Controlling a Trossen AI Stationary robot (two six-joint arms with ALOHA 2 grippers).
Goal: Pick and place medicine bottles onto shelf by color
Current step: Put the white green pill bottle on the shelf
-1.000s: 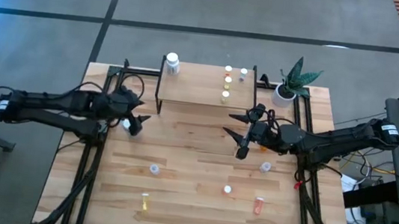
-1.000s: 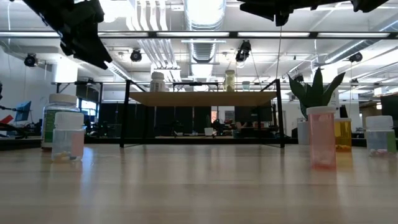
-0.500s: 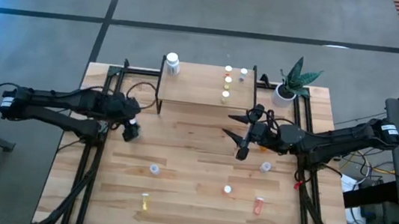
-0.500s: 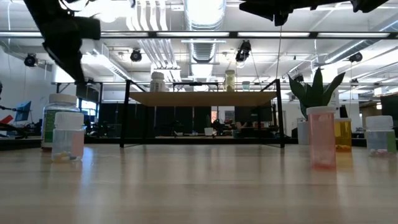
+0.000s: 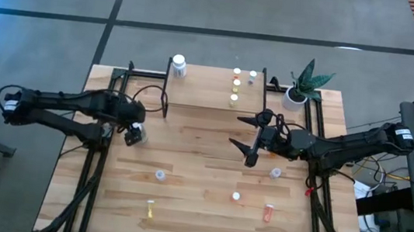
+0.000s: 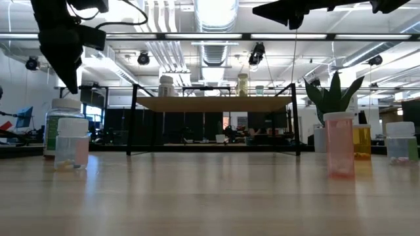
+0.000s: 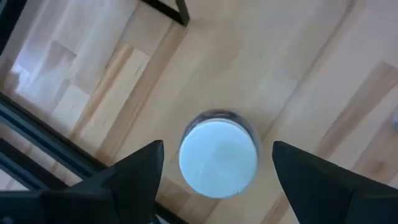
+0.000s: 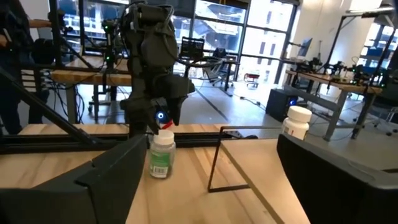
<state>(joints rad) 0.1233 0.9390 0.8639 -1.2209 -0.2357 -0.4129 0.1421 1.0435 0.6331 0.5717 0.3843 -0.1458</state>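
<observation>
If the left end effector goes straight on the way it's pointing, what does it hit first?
Most likely the white cap of the large white medicine bottle, which sits centred between the open left end effector fingers, pointing down at it; the height gap is unclear.

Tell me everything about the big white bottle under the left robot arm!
The big white bottle stands upright on the wooden table, near its left edge, in front of the shelf. It has a round white cap, which the left wrist view looks straight down on, and a pale body with a green label. It looks like plastic. The left pincer hangs right above it, fingers open on either side of the cap, not touching it as far as can be seen. Only the table touches it.
</observation>
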